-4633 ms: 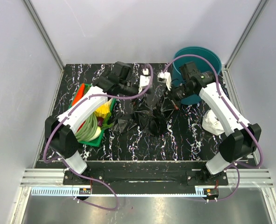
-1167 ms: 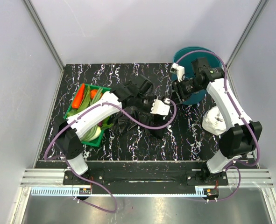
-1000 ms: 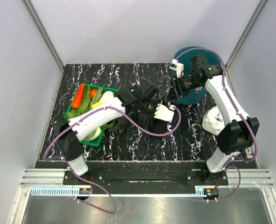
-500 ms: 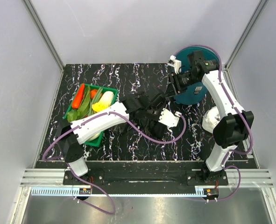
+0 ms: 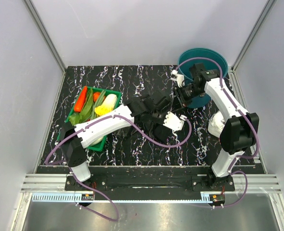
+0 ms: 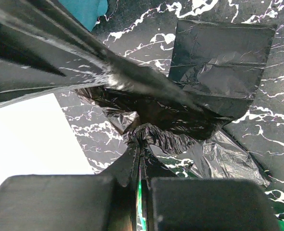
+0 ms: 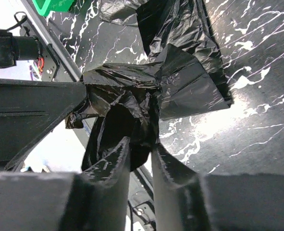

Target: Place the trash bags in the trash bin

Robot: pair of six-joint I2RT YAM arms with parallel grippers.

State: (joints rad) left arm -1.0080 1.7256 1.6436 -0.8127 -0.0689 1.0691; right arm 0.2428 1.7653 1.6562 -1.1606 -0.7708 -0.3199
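A crinkly black trash bag (image 5: 154, 127) lies bunched on the marbled table in the top view. My left gripper (image 5: 165, 107) is shut on a gathered neck of this bag (image 6: 146, 132), which stretches taut away from the jaws. A flat folded black bag (image 6: 218, 62) lies on the table beyond it. My right gripper (image 7: 141, 144) meets the same film from the bin side. Its fingers (image 7: 117, 154) stand a little apart, with a fold of bag (image 7: 132, 101) between the tips. The teal trash bin (image 5: 204, 60) stands at the back right, behind the right gripper (image 5: 179, 95).
A green tray (image 5: 114, 92) holding vegetables sits at the left under the left arm. A white object (image 5: 217, 126) rests by the right arm's elbow. Grey walls enclose the table on three sides. Purple cables loop over both arms.
The left arm closed its gripper on its bunch of bag. The right gripper came down from the bin onto the bag, and its jaws have opened slightly.
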